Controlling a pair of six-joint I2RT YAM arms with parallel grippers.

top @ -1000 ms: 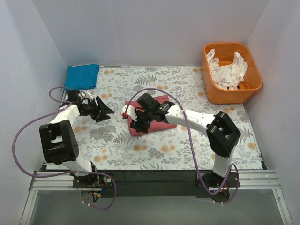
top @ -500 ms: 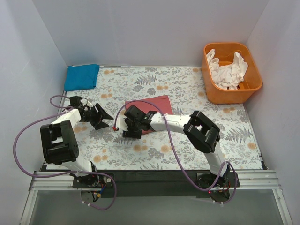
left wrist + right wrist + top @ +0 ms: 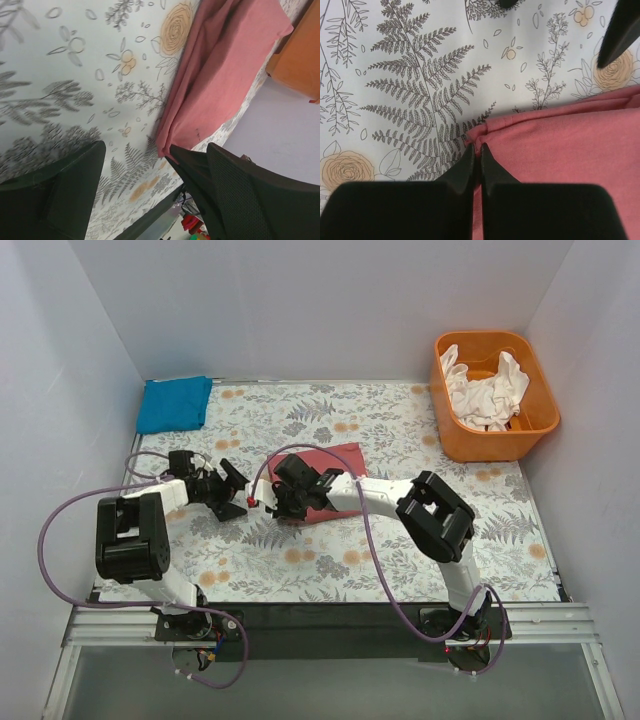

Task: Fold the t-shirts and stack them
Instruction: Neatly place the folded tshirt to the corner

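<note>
From above: red t-shirt (image 3: 338, 458) folded near the middle of the desk (image 3: 400, 420), long axis slanting from near-left to far-right. Right pincer (image 3: 277, 498) down on its near-left corner. Left pincer (image 3: 233, 496) just beside that corner, on its left, pointing toward it. Blue folded shirt (image 3: 175, 403) in the far-left corner, well apart. Orange bin (image 3: 490, 445) of white shirts (image 3: 485, 390) at far right.

From the left wrist: left pincer (image 3: 150, 185) spread wide, holding nothing, low over the flower print. Shirt's long edge running away ahead, its corner close to the tip of the finger (image 3: 235, 200) on the right of that view; touching or not, cannot tell.

From the right wrist: right pincer (image 3: 475, 157) closed to a sliver, cloth puckered at the tips, so judged to be nipping the corner hem. Rest of the shirt spreading off to the right of that view.

Likely step: carrying or dragging the folded shirt toward the blue one for stacking. Right arm nearer and apparently gripping already. For the left, only a short reach to the right needed to take the same end of the shirt.
</note>
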